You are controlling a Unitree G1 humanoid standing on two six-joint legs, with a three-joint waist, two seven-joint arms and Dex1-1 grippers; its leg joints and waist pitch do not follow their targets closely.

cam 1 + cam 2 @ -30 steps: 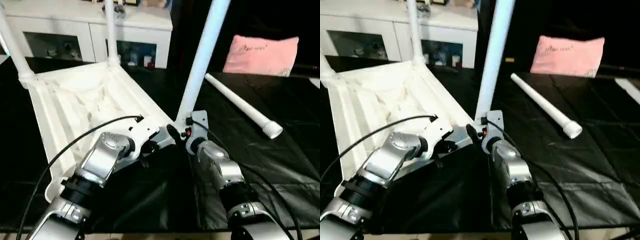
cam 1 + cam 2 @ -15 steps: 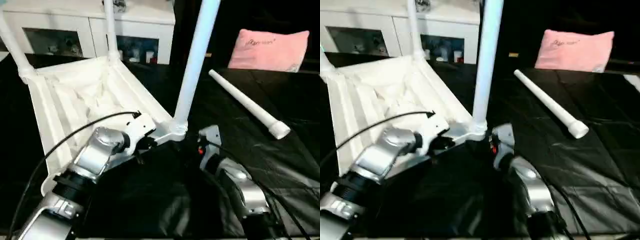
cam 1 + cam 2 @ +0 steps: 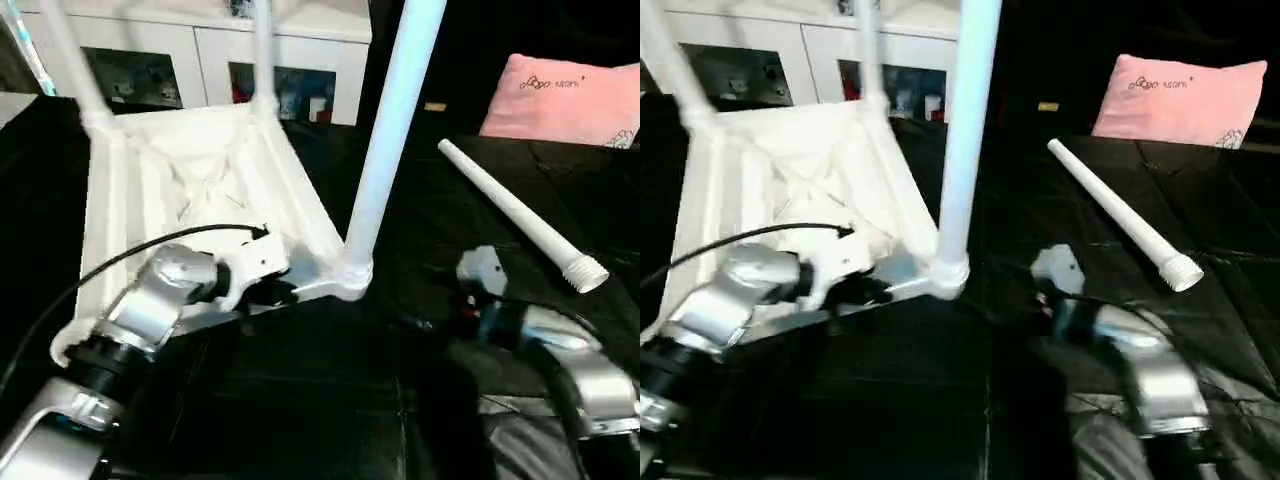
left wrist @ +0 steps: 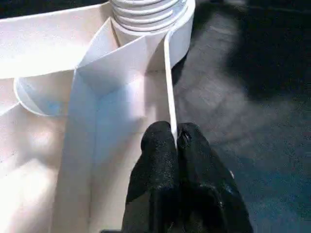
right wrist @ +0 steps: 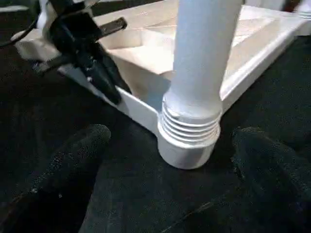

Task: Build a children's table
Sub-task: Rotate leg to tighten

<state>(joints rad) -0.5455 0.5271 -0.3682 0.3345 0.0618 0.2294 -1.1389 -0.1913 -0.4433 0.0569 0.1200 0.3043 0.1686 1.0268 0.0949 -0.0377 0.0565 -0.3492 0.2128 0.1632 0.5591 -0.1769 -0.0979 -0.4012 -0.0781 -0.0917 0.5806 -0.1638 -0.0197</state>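
The white tabletop [image 3: 190, 190] lies upside down on the black sheet, ribs up. Three white legs stand in its corner sockets: two at the back [image 3: 262, 50] and a near one [image 3: 385, 150] screwed into the corner socket [image 5: 187, 141]. A fourth leg [image 3: 520, 215] lies loose on the sheet to the right. My left gripper [image 4: 176, 138] is shut on the tabletop's thin rim wall just beside that near socket. My right gripper [image 5: 171, 132] is open, its fingertips [image 5: 92, 138] wide apart on either side of the near leg's base, a little short of it and not touching.
A white glass-doored cabinet [image 3: 200, 60] stands behind the tabletop. A pink cushion [image 3: 565, 100] rests at the back right. The black sheet [image 3: 330, 400] covers the whole surface. My right forearm [image 3: 570, 360] reaches in low at the right.
My right gripper has come off the near leg's base and drawn back to the right and towards me, jaws wide. The left gripper keeps its hold on the rim. The camera has shifted.
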